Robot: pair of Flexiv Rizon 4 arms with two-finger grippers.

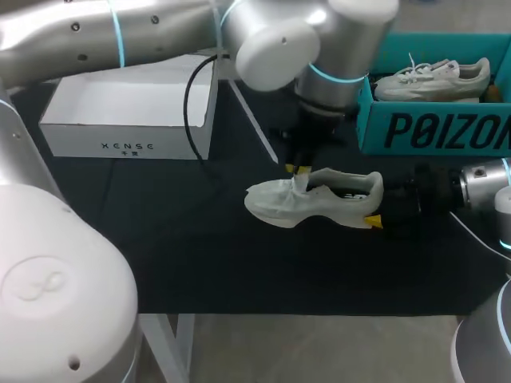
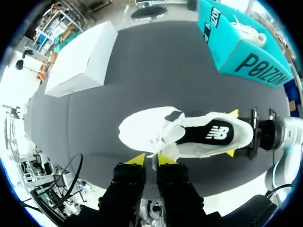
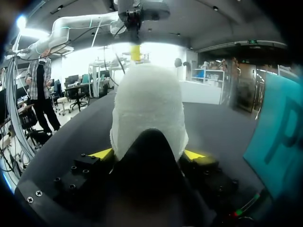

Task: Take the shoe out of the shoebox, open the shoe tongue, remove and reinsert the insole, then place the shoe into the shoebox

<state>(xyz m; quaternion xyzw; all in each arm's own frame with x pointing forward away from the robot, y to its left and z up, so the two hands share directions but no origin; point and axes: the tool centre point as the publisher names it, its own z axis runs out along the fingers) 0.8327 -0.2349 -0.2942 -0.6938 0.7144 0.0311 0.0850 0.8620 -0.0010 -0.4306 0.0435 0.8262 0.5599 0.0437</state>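
Note:
A white shoe point(image 1: 311, 203) lies on its sole on the black table, toe to the left. My left gripper point(image 1: 299, 169) comes down from above and is shut on the shoe tongue point(image 1: 302, 183), which stands pulled up. In the left wrist view its yellow tips point(image 2: 152, 159) pinch a thin white strip of the tongue beside the shoe point(image 2: 156, 132). The dark insole point(image 2: 208, 134) shows inside the shoe. My right gripper point(image 1: 377, 206) holds the heel from the right, one yellow tip on each side of it point(image 3: 147, 154). The heel point(image 3: 149, 104) fills the right wrist view.
The teal shoebox point(image 1: 431, 132) stands at the back right with a second white shoe point(image 1: 431, 78) in it. A white box point(image 1: 128, 136) sits at the back left. A black cable point(image 1: 190, 104) hangs from the left arm over that box.

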